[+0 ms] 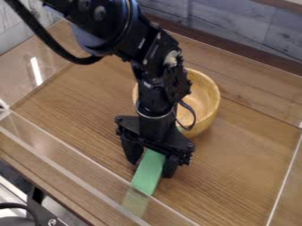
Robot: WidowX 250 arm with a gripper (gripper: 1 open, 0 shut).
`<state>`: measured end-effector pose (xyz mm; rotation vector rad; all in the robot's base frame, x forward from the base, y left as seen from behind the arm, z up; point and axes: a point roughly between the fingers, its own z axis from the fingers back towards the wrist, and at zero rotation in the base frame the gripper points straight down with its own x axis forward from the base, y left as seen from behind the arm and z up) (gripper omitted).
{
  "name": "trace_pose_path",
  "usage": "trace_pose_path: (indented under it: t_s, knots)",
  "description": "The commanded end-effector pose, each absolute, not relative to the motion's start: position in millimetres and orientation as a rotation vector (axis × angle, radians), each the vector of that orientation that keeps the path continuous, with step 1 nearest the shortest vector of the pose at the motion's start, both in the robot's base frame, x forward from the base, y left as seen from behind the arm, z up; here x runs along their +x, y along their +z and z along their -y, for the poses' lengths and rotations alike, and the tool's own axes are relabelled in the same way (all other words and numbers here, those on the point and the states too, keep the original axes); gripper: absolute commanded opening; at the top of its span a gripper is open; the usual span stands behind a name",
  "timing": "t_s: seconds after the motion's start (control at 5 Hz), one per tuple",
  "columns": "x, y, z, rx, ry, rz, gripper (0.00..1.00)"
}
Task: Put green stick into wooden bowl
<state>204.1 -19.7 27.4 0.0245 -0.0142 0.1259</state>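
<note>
A: Green stick (148,176) — location?
B: Flat on the wooden surface (83,106), long axis toward the near edge. Far end tucked beneath the tool (154,162); near end close to the clear front wall (71,172).

A: Tool condition?
B: Spread wide, pointed straight down. One finger (132,155) on the left of the stick's far end, the other on the right. Straddling, not pinching. Contact with the stick: cannot tell. Low over the surface, fingertips about level with the stick.

A: Wooden bowl (206,99) — position?
B: Upright on the surface, behind and to the right of the tool. Left portion hidden by the black arm (151,66). Nothing visible in the exposed part of the interior. Apart from the stick.

A: Surroundings?
B: Clear walls around the surface on the left, front and right. Faint green reflection of the stick in the front wall, just below its near end.
</note>
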Motion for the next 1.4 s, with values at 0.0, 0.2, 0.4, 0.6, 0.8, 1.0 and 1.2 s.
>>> trace_pose_path:
  t_s: [0.0,0.2,0.4,0.6,0.8,1.0,1.2]
  knots:
    - [209,28.6,20,0.027,0.127,0.041,0.00]
    - [209,30.3,19,0.024,0.133,0.039,0.00]
    - [210,34.7,18,0.020,0.139,0.035,0.00]
    - [210,39.4,17,0.015,0.146,0.031,0.00]
    - [211,44.0,17,0.009,0.153,0.029,0.00]
    - [213,51.7,15,0.000,0.163,0.028,0.00]
    - [215,60.2,14,-0.009,0.171,0.030,0.00]
